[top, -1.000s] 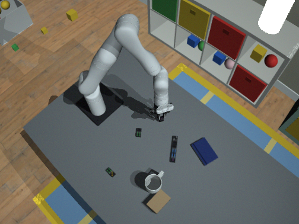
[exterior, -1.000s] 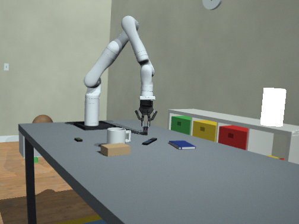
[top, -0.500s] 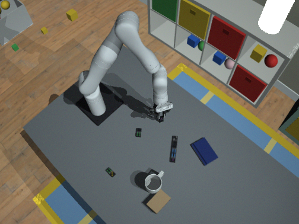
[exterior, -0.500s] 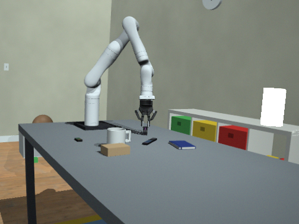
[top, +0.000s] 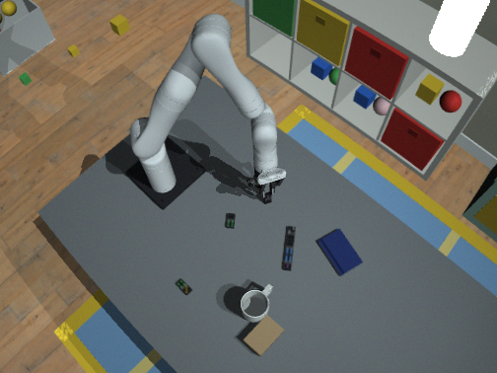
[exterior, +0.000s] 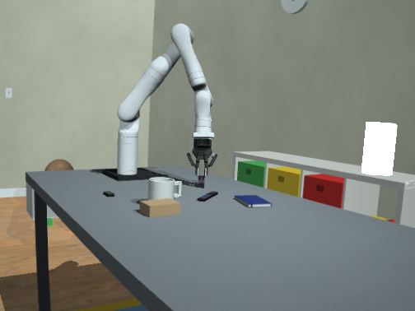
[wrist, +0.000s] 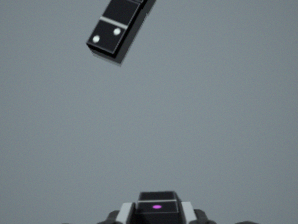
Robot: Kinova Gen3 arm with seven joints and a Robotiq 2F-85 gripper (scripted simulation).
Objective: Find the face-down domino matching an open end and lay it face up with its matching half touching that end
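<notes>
From the left, a domino with green and orange pips lay face up, well apart from the line. Next, a domino with green pips lay face up, nearer my arm's base. A white mug stood upright, with a tan block just beside it. Something dark lay by the mug's handle, perhaps a face-down domino, though the mug and its shadow made that hard to judge.

My pincer was mostly closed, its fingers pinching a black domino that showed one magenta pip. I held it well apart from the line; whether it touched the table I couldn't tell.

Farther right, the line of dominoes ran straight, two white pips at one end and magenta at the other. Rightmost lay a blue book.
</notes>
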